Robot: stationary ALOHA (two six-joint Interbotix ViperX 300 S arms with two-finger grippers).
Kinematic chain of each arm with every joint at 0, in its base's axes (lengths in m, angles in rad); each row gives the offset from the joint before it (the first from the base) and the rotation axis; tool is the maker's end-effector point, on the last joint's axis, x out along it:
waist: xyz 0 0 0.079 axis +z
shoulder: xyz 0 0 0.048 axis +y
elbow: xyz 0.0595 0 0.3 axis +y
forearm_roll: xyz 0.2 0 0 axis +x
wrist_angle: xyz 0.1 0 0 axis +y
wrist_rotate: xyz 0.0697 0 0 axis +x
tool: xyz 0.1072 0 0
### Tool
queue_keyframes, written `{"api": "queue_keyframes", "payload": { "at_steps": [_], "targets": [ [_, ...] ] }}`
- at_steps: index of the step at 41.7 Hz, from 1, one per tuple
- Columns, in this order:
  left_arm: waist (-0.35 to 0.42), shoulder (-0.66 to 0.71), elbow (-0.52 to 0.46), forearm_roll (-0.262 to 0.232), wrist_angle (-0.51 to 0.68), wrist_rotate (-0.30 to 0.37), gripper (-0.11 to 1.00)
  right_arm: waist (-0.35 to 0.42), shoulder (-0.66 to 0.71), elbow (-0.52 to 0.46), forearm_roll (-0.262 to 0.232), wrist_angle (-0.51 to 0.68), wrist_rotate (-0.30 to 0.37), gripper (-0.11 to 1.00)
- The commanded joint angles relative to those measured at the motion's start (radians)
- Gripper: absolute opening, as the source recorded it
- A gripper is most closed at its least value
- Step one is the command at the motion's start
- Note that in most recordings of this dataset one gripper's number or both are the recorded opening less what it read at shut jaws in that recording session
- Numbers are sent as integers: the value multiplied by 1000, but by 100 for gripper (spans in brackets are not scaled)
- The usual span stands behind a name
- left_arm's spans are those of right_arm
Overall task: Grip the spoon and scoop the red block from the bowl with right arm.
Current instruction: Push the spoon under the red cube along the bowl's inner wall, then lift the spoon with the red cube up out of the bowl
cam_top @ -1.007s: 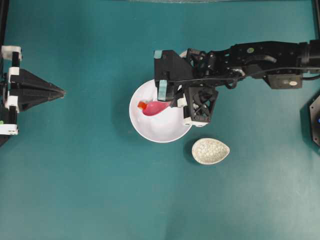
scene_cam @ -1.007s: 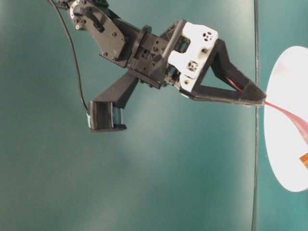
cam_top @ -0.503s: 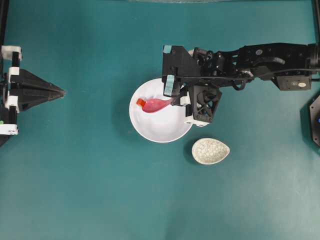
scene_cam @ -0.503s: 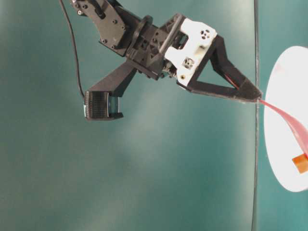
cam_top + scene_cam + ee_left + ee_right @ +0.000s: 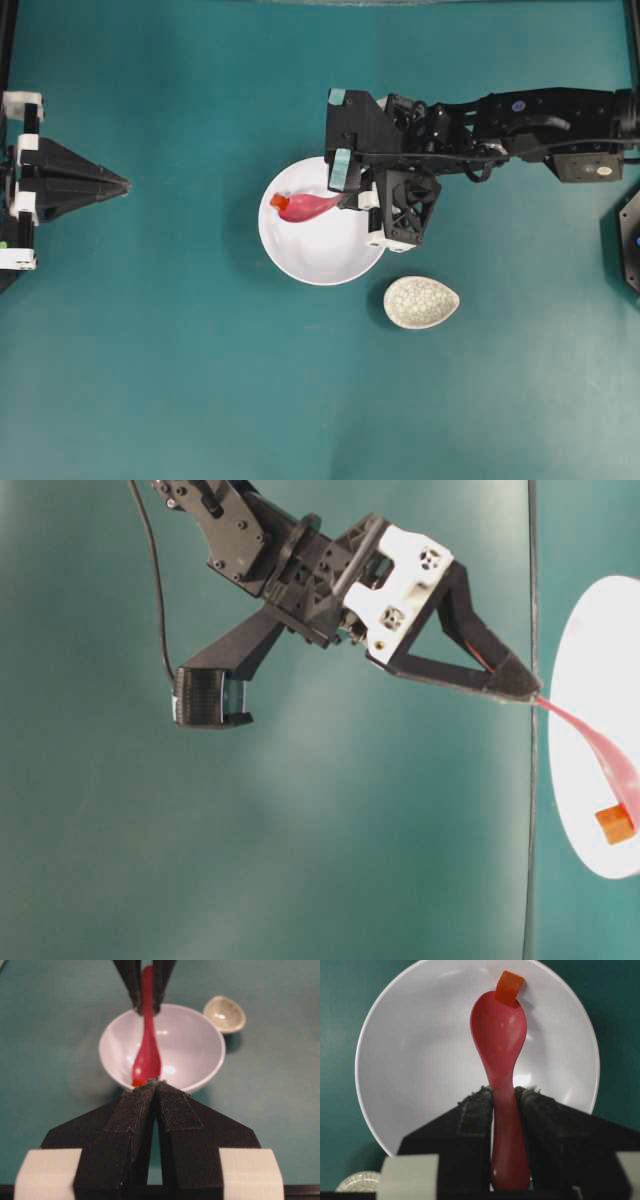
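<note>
The white bowl [image 5: 320,255] sits mid-table. My right gripper [image 5: 350,200] hangs over its right rim, shut on the handle of the pink-red spoon [image 5: 310,207]. The right wrist view shows the spoon [image 5: 500,1035] pinched between both pads, its scoop reaching into the bowl [image 5: 420,1060]. The red block [image 5: 508,987] touches the very tip of the scoop, close to the bowl's far wall. From table level the block [image 5: 614,824] appears at the spoon's [image 5: 600,745] low end. My left gripper [image 5: 125,184] rests shut at the far left, well away from the bowl.
A speckled grey-white spoon rest [image 5: 421,302] lies just right of and below the bowl. The right arm [image 5: 520,125] stretches in from the right edge. A dark fixture [image 5: 630,235] sits at the right border.
The right gripper has barely shifted in the overhead view. The spoon tip has nudged the red block toward the bowl's left wall. The left arm is still.
</note>
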Motion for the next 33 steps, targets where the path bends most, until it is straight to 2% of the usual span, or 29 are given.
{"api": "queue_keyframes", "payload": {
  "at_steps": [1,33],
  "targets": [
    [3,3,-11,2,-5,0,0,5,-32,-8,3,-23,2,24],
    [3,3,-12,2,-5,0,0,21,-37,15,3,-35,0,24]
  ]
}}
